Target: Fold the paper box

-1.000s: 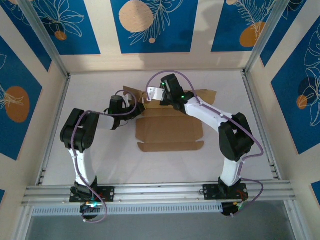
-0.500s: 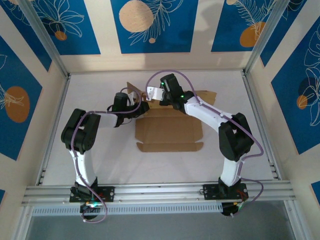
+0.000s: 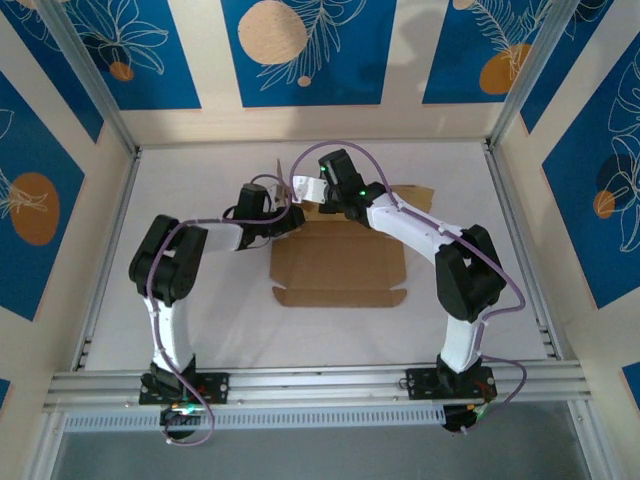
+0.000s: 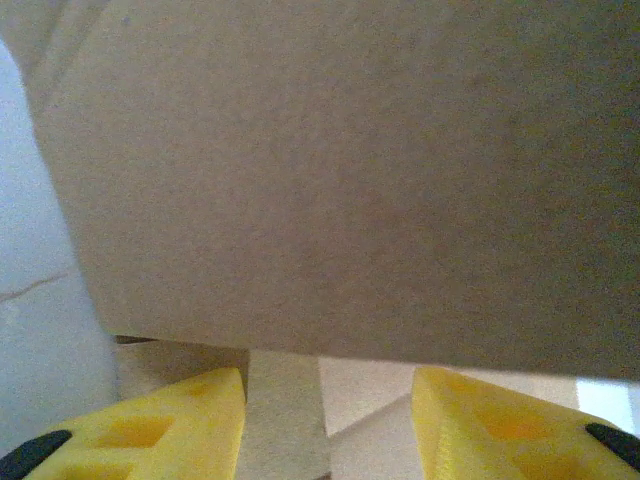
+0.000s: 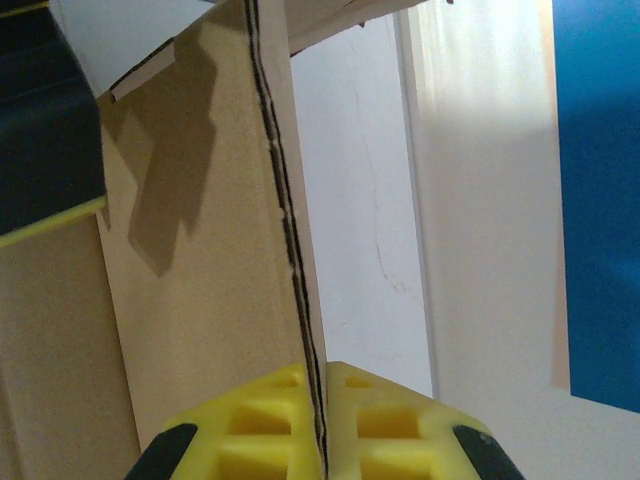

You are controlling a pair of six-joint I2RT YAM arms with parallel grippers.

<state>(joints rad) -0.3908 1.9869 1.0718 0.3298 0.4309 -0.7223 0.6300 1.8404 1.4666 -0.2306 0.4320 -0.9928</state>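
The brown paper box (image 3: 340, 265) lies partly folded in the middle of the white table, its base flat and its front flap spread toward me. My right gripper (image 3: 322, 203) reaches down at the box's rear wall. In the right wrist view the right gripper (image 5: 322, 400) is shut on the thin upper edge of that upright wall (image 5: 190, 280). My left gripper (image 3: 290, 215) sits at the box's rear left corner. In the left wrist view its yellow fingers (image 4: 180, 420) stand apart and open, close under a raised cardboard flap (image 4: 340, 180).
A loose rear flap (image 3: 415, 190) lies flat at the box's back right. Aluminium rails (image 3: 320, 380) frame the table, with posts at the back corners. Bare white table (image 3: 200, 310) lies to the left and in front of the box.
My left gripper has moved right into the box's left rear corner, and the left side flap stands more upright. The right gripper holds its place.
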